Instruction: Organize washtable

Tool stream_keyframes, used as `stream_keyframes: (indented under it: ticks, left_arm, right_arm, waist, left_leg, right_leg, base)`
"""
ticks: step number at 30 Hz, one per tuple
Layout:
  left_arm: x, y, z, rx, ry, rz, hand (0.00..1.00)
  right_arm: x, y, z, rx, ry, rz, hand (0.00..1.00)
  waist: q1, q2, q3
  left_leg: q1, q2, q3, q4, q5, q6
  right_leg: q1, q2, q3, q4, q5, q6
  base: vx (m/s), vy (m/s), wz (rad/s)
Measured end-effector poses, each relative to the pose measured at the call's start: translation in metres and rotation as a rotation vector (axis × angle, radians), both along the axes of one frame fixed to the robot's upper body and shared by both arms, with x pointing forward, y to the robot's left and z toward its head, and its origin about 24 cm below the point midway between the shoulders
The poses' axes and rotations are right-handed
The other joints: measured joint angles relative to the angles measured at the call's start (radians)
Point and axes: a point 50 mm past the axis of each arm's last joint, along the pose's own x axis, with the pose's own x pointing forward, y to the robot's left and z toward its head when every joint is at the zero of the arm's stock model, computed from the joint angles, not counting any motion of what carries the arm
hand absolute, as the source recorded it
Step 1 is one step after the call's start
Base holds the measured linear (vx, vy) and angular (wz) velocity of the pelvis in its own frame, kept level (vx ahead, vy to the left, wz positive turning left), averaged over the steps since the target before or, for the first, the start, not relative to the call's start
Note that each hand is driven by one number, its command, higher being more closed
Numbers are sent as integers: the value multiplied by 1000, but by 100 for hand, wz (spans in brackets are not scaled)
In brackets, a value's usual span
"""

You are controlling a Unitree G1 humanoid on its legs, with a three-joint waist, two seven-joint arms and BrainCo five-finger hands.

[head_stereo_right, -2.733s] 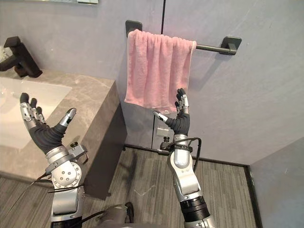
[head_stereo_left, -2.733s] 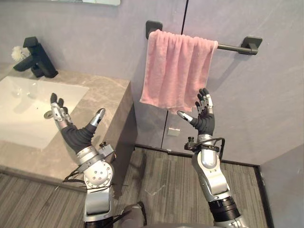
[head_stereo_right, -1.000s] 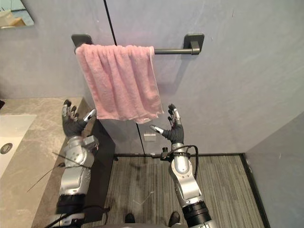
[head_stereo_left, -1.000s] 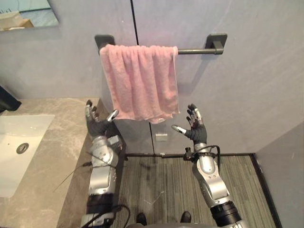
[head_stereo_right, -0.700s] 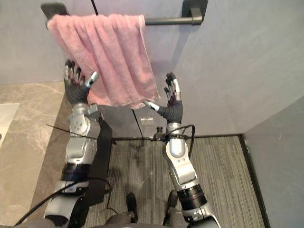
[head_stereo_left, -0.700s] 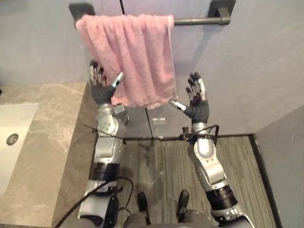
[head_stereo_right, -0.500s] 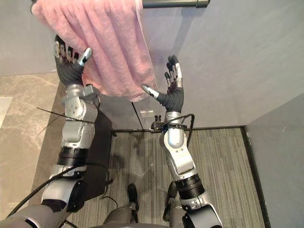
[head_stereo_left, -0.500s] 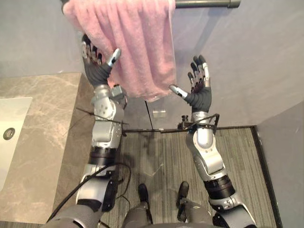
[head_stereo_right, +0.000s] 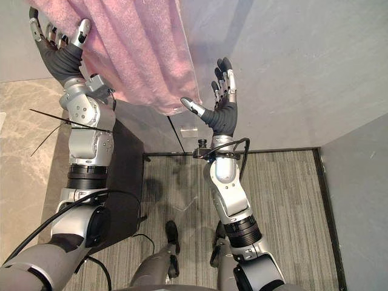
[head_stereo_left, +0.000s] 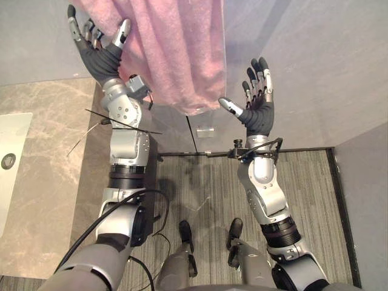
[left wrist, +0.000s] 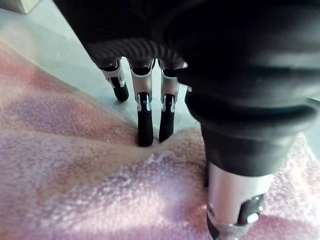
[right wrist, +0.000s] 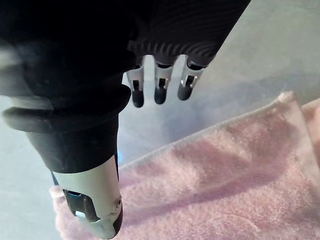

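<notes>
Plainly, pink towel [head_stereo_left: 176, 54], long axis vertical.

**Your count, by kind**

You have one pink towel [head_stereo_left: 176, 54], hanging at 12 o'clock. You have two hands, both with fingers spread: the left hand [head_stereo_left: 97, 51] at 11 o'clock and the right hand [head_stereo_left: 257, 109] at 2 o'clock. One desk [head_stereo_left: 48, 182] lies at 9 o'clock. It carries one sink [head_stereo_left: 12, 133] with one drain [head_stereo_left: 8, 160]. You also have one small white plate [head_stereo_left: 204, 130] on the wall, near the centre.
</notes>
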Motion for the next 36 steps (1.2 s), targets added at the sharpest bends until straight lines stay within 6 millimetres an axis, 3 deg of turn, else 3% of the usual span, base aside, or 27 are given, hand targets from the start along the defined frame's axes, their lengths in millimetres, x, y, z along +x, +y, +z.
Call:
stream_keyframes:
  ticks: [6, 7, 14, 16, 23, 29, 36]
  left_arm:
    - [5, 5, -5, 22, 41, 36, 0]
    - [8, 5, -1, 30, 44, 37, 100]
    - [12, 7, 27, 147, 14, 34, 100]
    - [12, 5, 33, 151, 3, 29, 100]
    - [15, 6, 34, 147, 4, 4, 100]
    - [12, 12, 38, 147, -25, 8, 100]
    - [13, 5, 38, 186, -34, -20, 100]
  right_arm:
    - [9, -2, -7, -17, 39, -17, 0]
    - [12, -4, -3, -17, 33, -27, 0]
    - [25, -11, 52, -12, -127, -82, 0]
    - [28, -12, 59, -17, -143, -90, 0]
    - [49, -10, 71, 139, -64, 58, 0]
    - [61, -10, 85, 162, -47, 101, 0]
    - [70, -16, 98, 161, -40, 134, 0]
  waist:
    - [0, 3, 30]
    - [0, 5, 44]
    - [10, 3, 88]
    - [21, 3, 89]
    - [23, 2, 89]
    - [22, -16, 109]
    - [22, -21, 116]
  left_leg:
    - [6, -8, -9, -10, 16, 1]
    - [6, -9, -17, -10, 20, 2]
    - [-22, -6, -27, -6, 35, -4]
    - [-29, -6, -29, -5, 37, -5]
    - [-29, -4, -30, 1, 37, -5]
    - [-26, 3, -39, 11, 37, -5]
    - [-28, 11, -55, 9, 48, -2]
  right_leg:
    - [0, -1, -2, 9, 0, 0]
    - [0, -2, -2, 12, 1, -1]
    - [-26, -1, -6, 21, 11, -13]
    - [-36, 0, -4, 23, 13, -16]
    - [-34, 2, -1, 27, 14, -17]
    - [-27, 8, -3, 30, 18, -23]
    - [-9, 19, -18, 5, 35, -32]
  base:
    - [-17, -7, 2]
    - [-42, -15, 7]
    - [-52, -21, 3]
    - [-13, -26, -4]
    - [0, 0, 0]
    - [-30, -22, 1]
    - [-46, -31, 4]
